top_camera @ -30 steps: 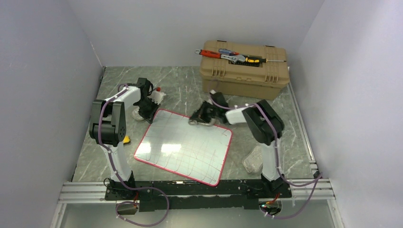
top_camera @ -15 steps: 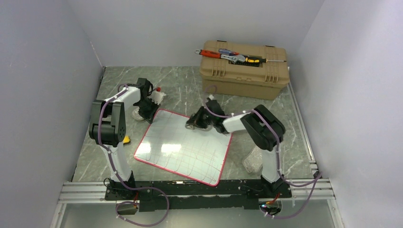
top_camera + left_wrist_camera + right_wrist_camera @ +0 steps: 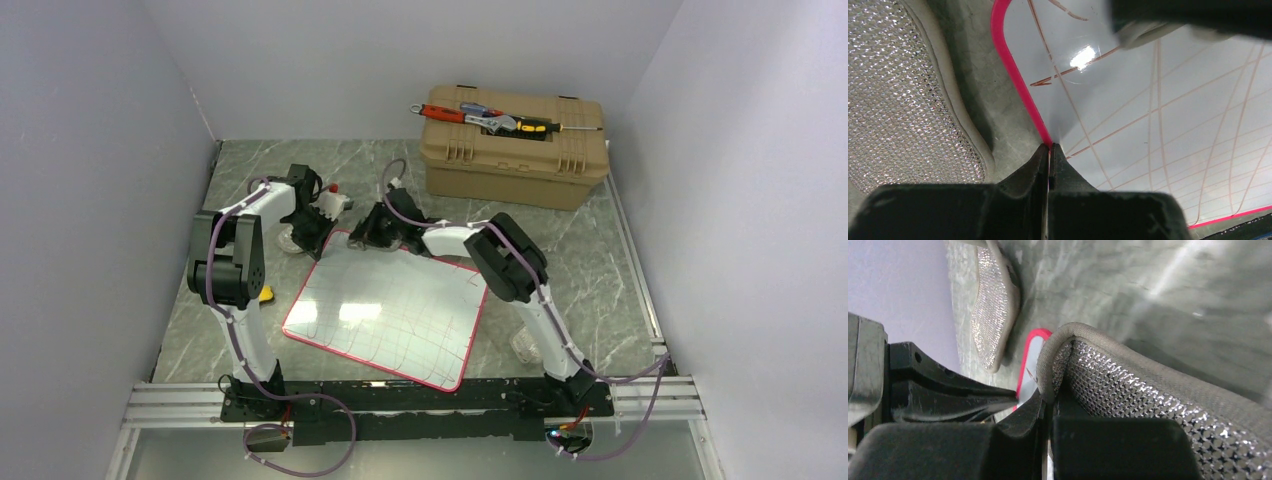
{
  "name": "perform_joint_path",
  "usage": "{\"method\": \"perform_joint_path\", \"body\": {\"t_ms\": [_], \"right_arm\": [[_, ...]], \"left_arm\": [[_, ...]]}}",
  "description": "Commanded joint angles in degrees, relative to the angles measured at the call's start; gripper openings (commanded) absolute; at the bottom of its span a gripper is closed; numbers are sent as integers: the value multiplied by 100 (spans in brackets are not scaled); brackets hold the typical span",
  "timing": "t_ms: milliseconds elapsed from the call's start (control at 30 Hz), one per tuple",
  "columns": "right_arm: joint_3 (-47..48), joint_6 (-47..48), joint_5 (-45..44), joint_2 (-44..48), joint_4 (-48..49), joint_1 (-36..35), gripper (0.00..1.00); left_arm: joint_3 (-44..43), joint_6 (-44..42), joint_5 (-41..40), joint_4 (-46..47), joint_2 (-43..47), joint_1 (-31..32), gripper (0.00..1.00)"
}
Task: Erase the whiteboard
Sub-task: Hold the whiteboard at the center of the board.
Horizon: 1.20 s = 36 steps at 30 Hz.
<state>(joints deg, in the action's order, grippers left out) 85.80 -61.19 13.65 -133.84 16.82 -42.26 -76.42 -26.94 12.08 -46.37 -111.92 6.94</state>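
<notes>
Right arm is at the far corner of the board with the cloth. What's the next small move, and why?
Probably sweep the right end effector toward the near edge, cloth pressed flat. It sits at the far left corner of the whiteboard, while pen lines cross most of the surface. The left end effector pinches the red rim, so the board should hold.

1. Whiteboard (image 3: pixel 385 305): one.
2. Mesh cloth (image 3: pixel 991 315): three, the second cloth (image 3: pixel 1148 400) also by the board's eleven-o'clock corner.
3. Toolbox (image 3: pixel 515 150): one, at one o'clock on the table (image 3: pixel 600 260).
4. Hand tools (image 3: pixel 490 118) on its lid: three, as far as can be told.
5. Robot arms: two, a left arm (image 3: pixel 235 270) and a right arm (image 3: pixel 505 262).
</notes>
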Motion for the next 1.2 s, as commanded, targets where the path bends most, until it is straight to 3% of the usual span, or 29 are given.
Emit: {"method": "perform_joint_path", "body": {"t_ms": [0, 233, 333, 433, 633, 733, 833, 1033, 1167], "right_arm": [[121, 496, -553, -701, -2059, -175, 0], [-3322, 465, -630, 1031, -949, 337, 0], [-3812, 417, -499, 1237, -796, 383, 0], [-3045, 335, -176, 649, -837, 211, 0], [508, 395, 468, -957, -1882, -133, 0], [1525, 487, 500, -1463, -2482, -178, 0], [609, 406, 425, -1081, -2075, -78, 0], [-3056, 509, 236, 680, -841, 333, 0], [-3598, 579, 247, 917, -725, 381, 0]], "left_arm": [[424, -155, 224, 342, -735, 88, 2], [428, -180, 233, 315, -702, 54, 2], [418, -172, 259, 311, -692, 36, 2], [389, -114, 272, 302, -719, 29, 2], [282, -66, 313, 201, -767, -26, 2], [226, -65, 300, 125, -798, -35, 2], [251, -89, 278, 133, -729, -47, 2], [312, -143, 308, 163, -678, -96, 2], [319, -155, 318, 172, -677, -94, 2]]}}
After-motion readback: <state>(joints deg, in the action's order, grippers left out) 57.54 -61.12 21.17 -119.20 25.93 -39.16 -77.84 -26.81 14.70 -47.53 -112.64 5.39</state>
